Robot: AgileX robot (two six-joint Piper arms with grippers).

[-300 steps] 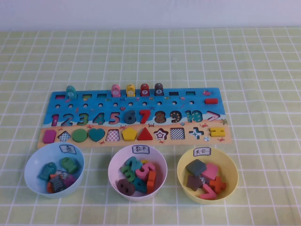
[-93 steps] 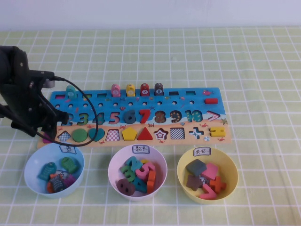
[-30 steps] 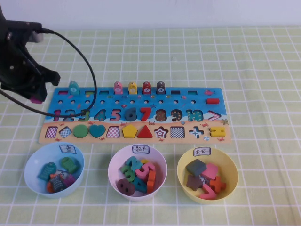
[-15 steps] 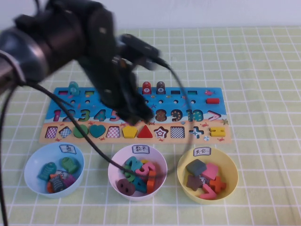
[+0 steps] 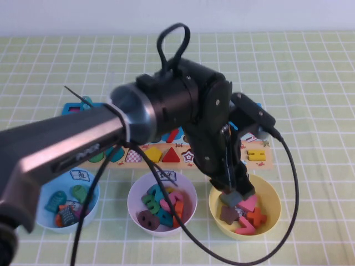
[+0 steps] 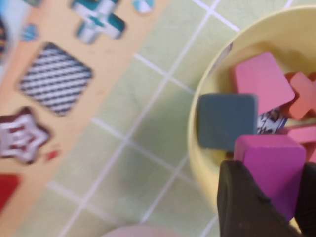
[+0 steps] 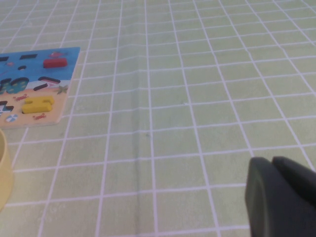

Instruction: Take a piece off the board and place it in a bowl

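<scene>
My left gripper (image 5: 233, 191) reaches across the board (image 5: 265, 160) and hangs over the far-left inside of the yellow bowl (image 5: 274, 206). In the left wrist view the left gripper (image 6: 274, 185) is shut on the magenta-purple square piece (image 6: 271, 160), held just above the bowl's rim (image 6: 200, 153), over a grey block (image 6: 224, 121) and a pink piece (image 6: 261, 79). In the high view the arm hides the piece. My right gripper (image 7: 276, 168) is shut and empty, low over bare tablecloth to the right of the board (image 7: 29, 84); it is out of the high view.
The pale pink bowl (image 5: 135, 195) of number pieces stands left of the yellow bowl, and the light blue bowl (image 5: 93, 193) is further left, partly behind my left arm. The arm and its cable cover most of the board. Empty checked slots show on the sandy strip (image 6: 74, 113).
My left arm has swung right and toward me with the magenta piece, from over the middle of the board to over the yellow bowl.
</scene>
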